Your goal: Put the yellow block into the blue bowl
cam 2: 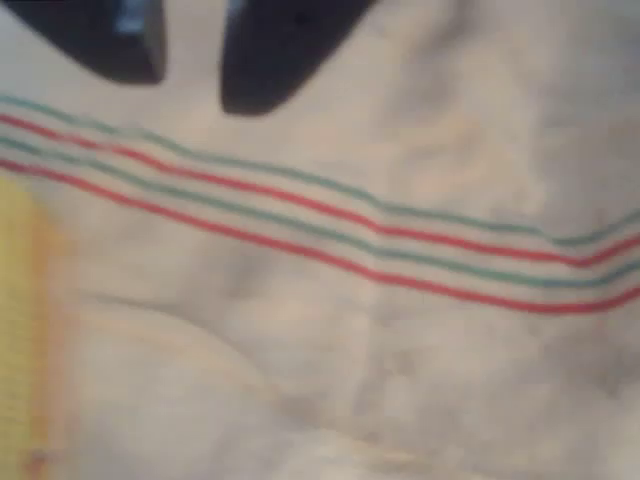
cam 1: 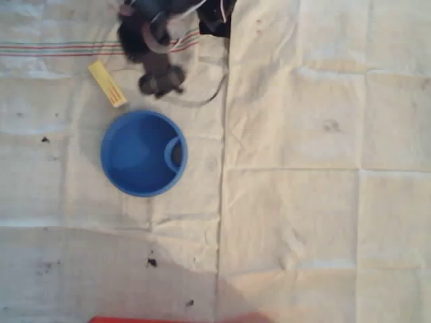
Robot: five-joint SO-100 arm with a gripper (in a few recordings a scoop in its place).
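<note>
Lying flat on the white cloth (cam 1: 303, 134) in the overhead view: the yellow block (cam 1: 107, 83), slanted, just up-left of the blue bowl (cam 1: 143, 153) and apart from its rim. Sitting open side up, the bowl, with a curved inner pocket at its right rim. Blurred above the bowl and right of the block: the dark gripper (cam 1: 160, 81), holding nothing. In the wrist view, two dark fingers (cam 2: 190, 45) parted by a narrow gap over red and green stripes (cam 2: 330, 230); a yellow strip of the block (cam 2: 22, 320) at the left edge, well clear of the fingertips.
</note>
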